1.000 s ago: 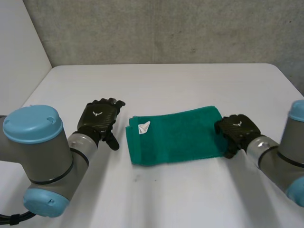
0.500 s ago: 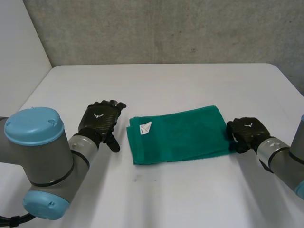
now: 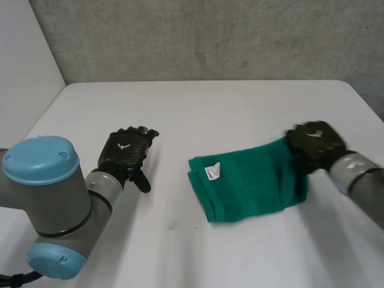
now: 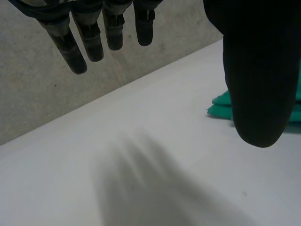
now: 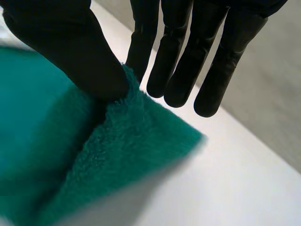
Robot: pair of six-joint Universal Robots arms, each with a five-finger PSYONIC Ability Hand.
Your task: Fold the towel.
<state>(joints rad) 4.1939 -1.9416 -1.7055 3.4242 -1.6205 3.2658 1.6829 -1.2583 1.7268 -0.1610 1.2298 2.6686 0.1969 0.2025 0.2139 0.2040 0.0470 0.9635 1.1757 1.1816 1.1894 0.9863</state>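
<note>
A green towel, folded into a thick strip with a small white label, lies right of the table's middle. Its right end is lifted off the table. My right hand holds that end, thumb and a finger pinching the towel's edge while the other fingers stay straight. My left hand hovers open above the table, left of the towel and apart from it. Beyond its thumb, a corner of the towel peeks out.
The white table runs back to a grey wall. Bare tabletop lies between my left hand and the towel, and in front of the towel.
My right hand has pinched the towel's right end and lifted it back and to the right. The whole towel slid right and skewed. My left hand has not moved.
</note>
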